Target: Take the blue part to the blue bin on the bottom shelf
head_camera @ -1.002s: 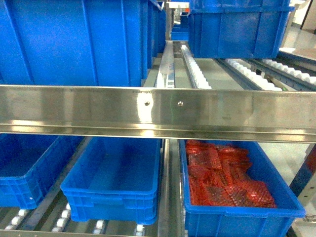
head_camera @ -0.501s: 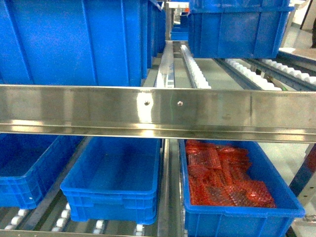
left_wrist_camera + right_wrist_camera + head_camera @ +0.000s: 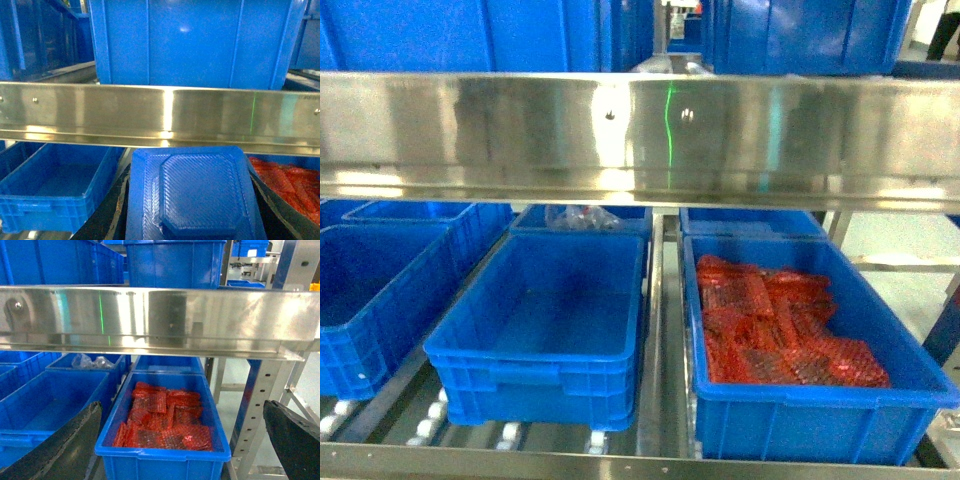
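Observation:
The blue part (image 3: 192, 195), a square ribbed plastic piece with a raised octagonal centre, fills the bottom of the left wrist view. My left gripper (image 3: 192, 222) is shut on it, a dark finger (image 3: 107, 217) showing on each side. An empty blue bin (image 3: 545, 320) sits on the bottom shelf (image 3: 520, 463), left of its centre rail; it shows as the empty blue bin (image 3: 55, 185) below left of the held part. My right gripper (image 3: 180, 450) is open with nothing between its fingers (image 3: 65, 445). Neither gripper shows in the head view.
A steel front lip (image 3: 640, 135) of the level above crosses every view, with blue bins on top. Right of the centre rail stands a bin of red bubble-wrapped pieces (image 3: 785, 335). More blue bins (image 3: 370, 290) stand at the left and behind. A perforated rack post (image 3: 250, 415) is at the right.
The head view has dropped: the steel lip now sits higher in the frame and the bins below show more fully. A green light line now crosses the lip.

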{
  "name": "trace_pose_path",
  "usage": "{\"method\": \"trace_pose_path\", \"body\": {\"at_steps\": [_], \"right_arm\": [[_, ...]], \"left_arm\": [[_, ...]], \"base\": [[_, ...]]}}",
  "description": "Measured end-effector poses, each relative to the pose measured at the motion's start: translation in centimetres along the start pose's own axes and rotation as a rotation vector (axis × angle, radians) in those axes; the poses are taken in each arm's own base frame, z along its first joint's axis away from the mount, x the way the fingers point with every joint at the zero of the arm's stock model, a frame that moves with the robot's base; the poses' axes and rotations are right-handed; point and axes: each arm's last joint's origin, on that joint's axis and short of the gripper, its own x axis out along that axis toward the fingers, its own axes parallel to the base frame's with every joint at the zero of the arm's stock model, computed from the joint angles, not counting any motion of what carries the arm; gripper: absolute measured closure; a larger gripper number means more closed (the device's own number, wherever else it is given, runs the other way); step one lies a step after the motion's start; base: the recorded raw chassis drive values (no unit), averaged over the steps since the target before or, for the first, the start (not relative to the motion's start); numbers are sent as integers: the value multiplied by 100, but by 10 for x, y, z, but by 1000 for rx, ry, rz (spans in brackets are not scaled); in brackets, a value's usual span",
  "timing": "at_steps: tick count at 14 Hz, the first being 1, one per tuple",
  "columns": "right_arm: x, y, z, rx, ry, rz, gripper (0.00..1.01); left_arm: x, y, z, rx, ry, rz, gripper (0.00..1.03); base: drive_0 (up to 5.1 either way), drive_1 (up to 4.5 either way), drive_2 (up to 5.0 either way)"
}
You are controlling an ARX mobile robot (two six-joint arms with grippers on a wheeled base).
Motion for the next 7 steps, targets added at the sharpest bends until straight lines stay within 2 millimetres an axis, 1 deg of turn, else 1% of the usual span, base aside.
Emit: {"method": "trace_pose_path", "body": {"at_steps": [7], "right_arm": [[0, 0, 0, -2, -1, 0, 3]], "left_arm": [[0, 0, 0, 0, 0, 0, 59]], "base": [[0, 0, 0]]}}
